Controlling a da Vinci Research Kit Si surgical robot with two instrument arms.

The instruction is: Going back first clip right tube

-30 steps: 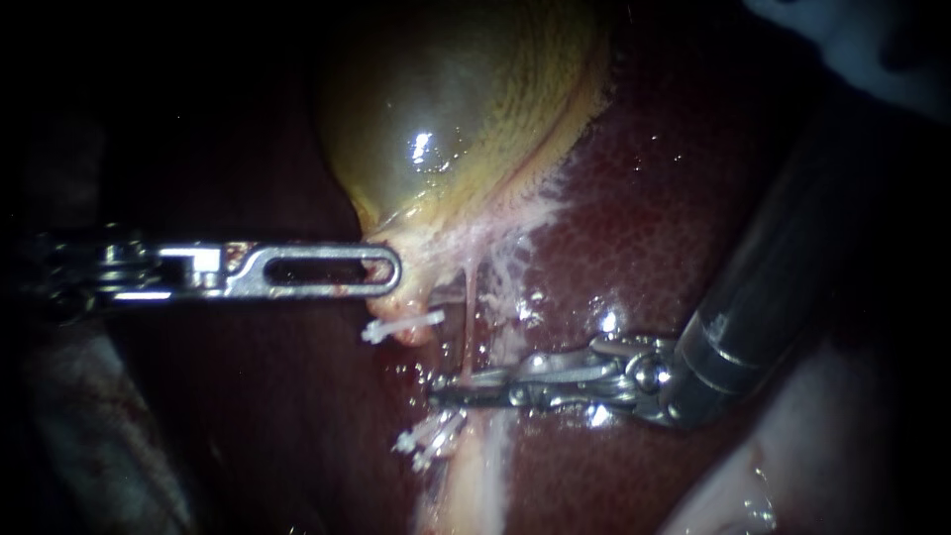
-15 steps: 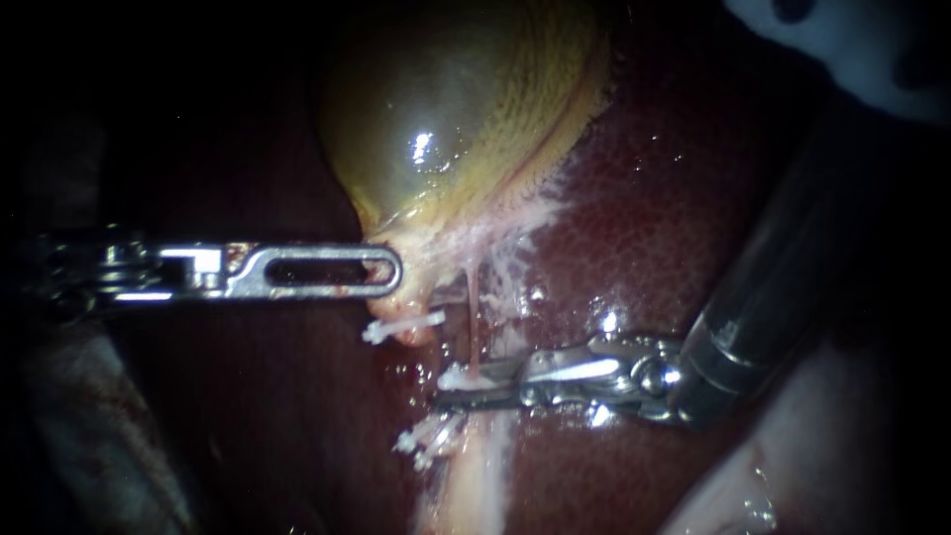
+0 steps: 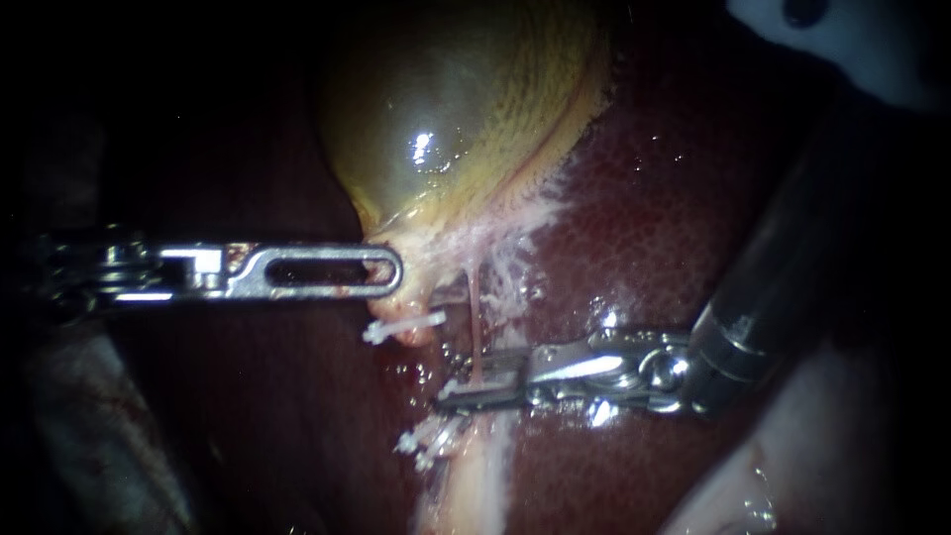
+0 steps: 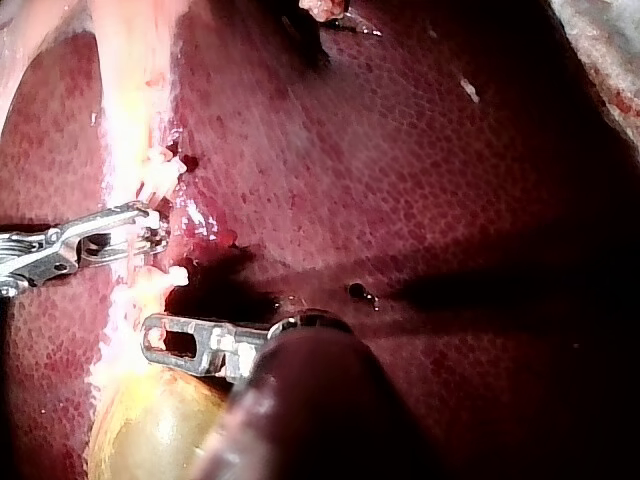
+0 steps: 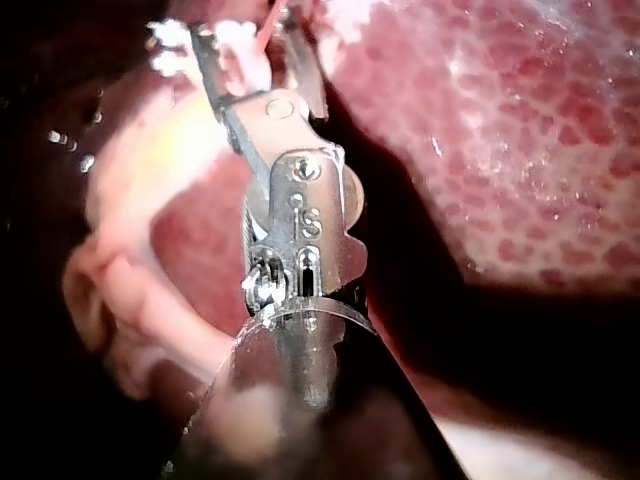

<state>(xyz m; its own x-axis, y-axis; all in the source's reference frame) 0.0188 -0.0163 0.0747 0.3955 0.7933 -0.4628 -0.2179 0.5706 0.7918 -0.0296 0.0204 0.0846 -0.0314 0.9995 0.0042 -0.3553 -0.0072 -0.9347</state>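
Observation:
The yellow-green gallbladder (image 3: 456, 109) lies on the dark red liver (image 3: 644, 228). My left instrument (image 3: 392, 269) comes in level from the left, its slotted jaws shut on the gallbladder's neck; it shows again in the left wrist view (image 4: 158, 336). A thin pink tube (image 3: 474, 317) runs down from the neck. My right instrument (image 3: 466, 380) has its jaws open, one on each side of that tube, and a gap shows between them (image 5: 248, 35). Left of the tube sit white clips: one (image 3: 401, 325) just under the neck, others (image 3: 428, 441) lower down.
A pale band of tissue (image 3: 475, 485) runs down from under the right jaws. More pale tissue (image 3: 723, 495) lies at the lower right. A whitish object (image 3: 842, 30) sits at the upper right corner, above the right shaft (image 3: 773, 267).
My right instrument's jaws, together a second ago, have spread apart around the thin tube, and its shaft has drawn back slightly to the right. The left instrument has stayed put.

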